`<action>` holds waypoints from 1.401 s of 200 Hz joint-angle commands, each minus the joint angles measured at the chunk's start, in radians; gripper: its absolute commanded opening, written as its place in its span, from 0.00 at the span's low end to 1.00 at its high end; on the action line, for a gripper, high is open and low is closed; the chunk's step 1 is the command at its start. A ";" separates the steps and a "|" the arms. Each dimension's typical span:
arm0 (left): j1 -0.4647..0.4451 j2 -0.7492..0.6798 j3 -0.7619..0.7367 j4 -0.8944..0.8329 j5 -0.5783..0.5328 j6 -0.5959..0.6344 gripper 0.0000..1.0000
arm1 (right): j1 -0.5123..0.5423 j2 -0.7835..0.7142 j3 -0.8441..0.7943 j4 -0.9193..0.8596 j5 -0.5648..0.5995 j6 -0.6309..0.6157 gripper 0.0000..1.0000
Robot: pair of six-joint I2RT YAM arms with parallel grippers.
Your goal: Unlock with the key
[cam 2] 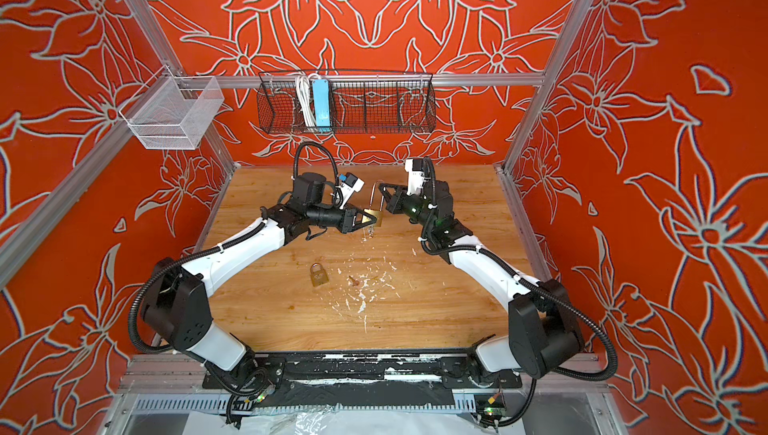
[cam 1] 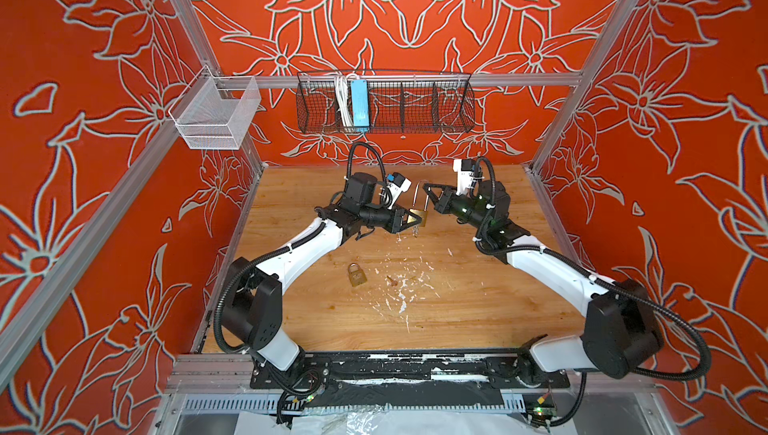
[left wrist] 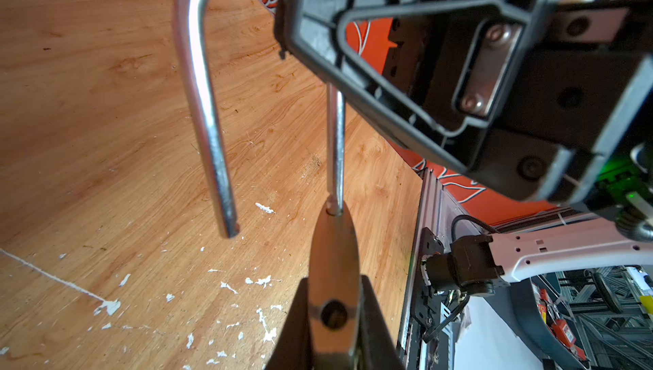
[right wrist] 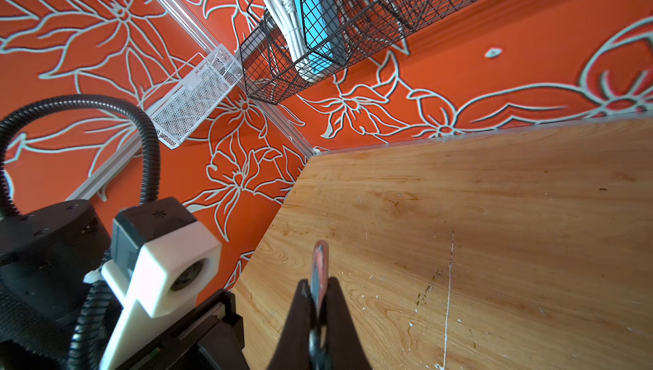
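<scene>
Bright, even light; crisp top views.
Glare is streaking the steel shackle [left wrist: 198, 78] at 10 o'clock in the left wrist view; the padlock body [left wrist: 334, 262] at 6 o'clock is blurring; faint shadows are falling on the wooden table [cam 1: 457, 320].

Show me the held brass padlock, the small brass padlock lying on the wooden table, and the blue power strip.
Held brass padlock [cam 1: 419, 216]: a top view, on its body.
Small brass padlock [cam 1: 357, 277]: a top view, on its body.
Blue power strip [cam 1: 359, 105]: a top view, middle of its casing.

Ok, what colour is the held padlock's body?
Brass gold. The padlock body shows best in the left wrist view.
</scene>
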 commanded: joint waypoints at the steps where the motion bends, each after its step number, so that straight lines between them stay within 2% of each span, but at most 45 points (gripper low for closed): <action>1: -0.001 -0.018 -0.004 0.017 -0.040 -0.024 0.00 | 0.001 -0.047 -0.027 0.063 0.032 0.021 0.28; 11: -0.001 -0.013 0.003 0.003 -0.049 -0.024 0.00 | 0.000 -0.065 -0.039 0.036 0.028 0.012 0.39; 21: 0.002 -0.008 0.012 -0.011 -0.037 -0.018 0.00 | 0.001 -0.095 -0.069 0.016 0.040 0.012 0.45; 42: 0.014 -0.005 0.010 0.007 0.028 -0.017 0.00 | -0.004 -0.183 -0.177 0.026 0.124 0.034 0.48; 62: 0.028 -0.015 -0.008 0.057 0.120 -0.015 0.00 | -0.030 -0.236 -0.205 -0.059 0.156 0.007 0.48; 80: 0.030 -0.027 -0.013 0.072 0.195 0.006 0.00 | -0.080 -0.219 -0.217 -0.020 0.056 0.020 0.50; 98: 0.030 -0.040 -0.023 0.100 0.248 0.010 0.00 | -0.121 -0.162 -0.246 0.165 -0.104 0.072 0.52; 130: 0.030 -0.049 -0.021 0.107 0.345 0.032 0.00 | -0.156 -0.070 -0.309 0.456 -0.268 0.192 0.60; 144: 0.030 -0.046 -0.019 0.110 0.382 0.043 0.00 | -0.162 -0.057 -0.339 0.534 -0.292 0.214 0.64; 171: 0.030 -0.042 -0.019 0.143 0.444 0.024 0.00 | -0.163 -0.045 -0.321 0.550 -0.373 0.208 0.66; 244: 0.030 -0.042 -0.020 0.171 0.453 -0.007 0.00 | -0.159 0.015 -0.281 0.664 -0.429 0.285 0.65; 280: 0.030 -0.034 -0.025 0.198 0.474 -0.024 0.00 | -0.135 0.023 -0.251 0.638 -0.485 0.258 0.65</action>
